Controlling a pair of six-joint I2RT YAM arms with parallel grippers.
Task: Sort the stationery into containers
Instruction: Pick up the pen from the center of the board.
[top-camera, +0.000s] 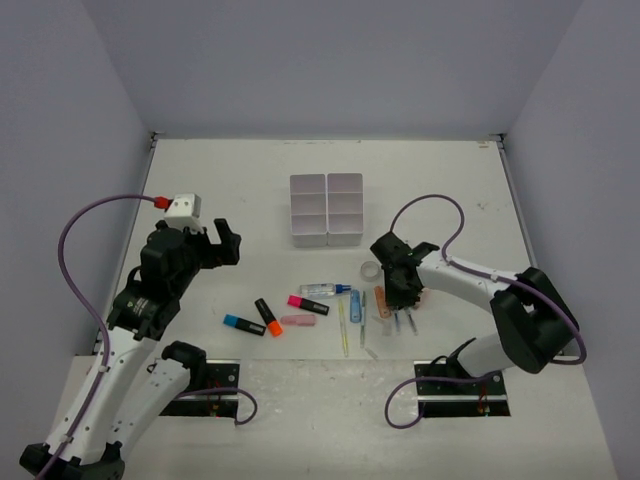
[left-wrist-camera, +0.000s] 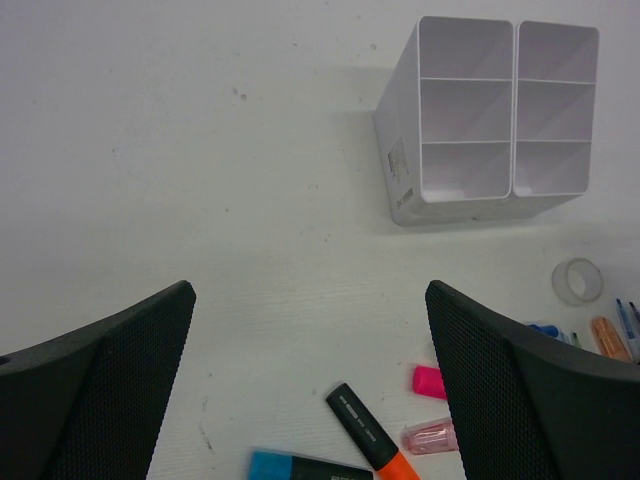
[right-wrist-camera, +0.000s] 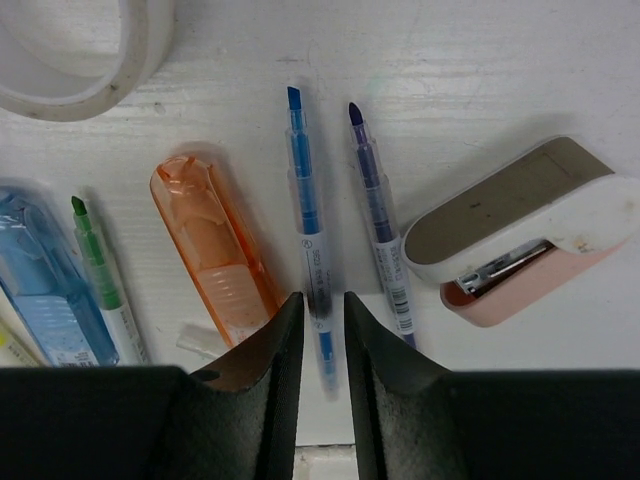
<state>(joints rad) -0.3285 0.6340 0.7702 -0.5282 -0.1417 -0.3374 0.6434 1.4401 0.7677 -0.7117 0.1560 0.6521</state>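
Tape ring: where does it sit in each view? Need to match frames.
Top external: tape ring right of centre, below the white tray.
Left wrist: right edge, about mid-height.
Right wrist: top-left corner, cut off by the frame.
Shared landmark: the orange translucent item, lying close by the ring in all three.

Desk (top-camera: 230, 180): white, lightly marked
Far centre: six-compartment organiser tray (top-camera: 326, 209)
Near centre: highlighters (top-camera: 264, 310), pink translucent item, pens (top-camera: 344, 325), tape ring (top-camera: 370, 271)
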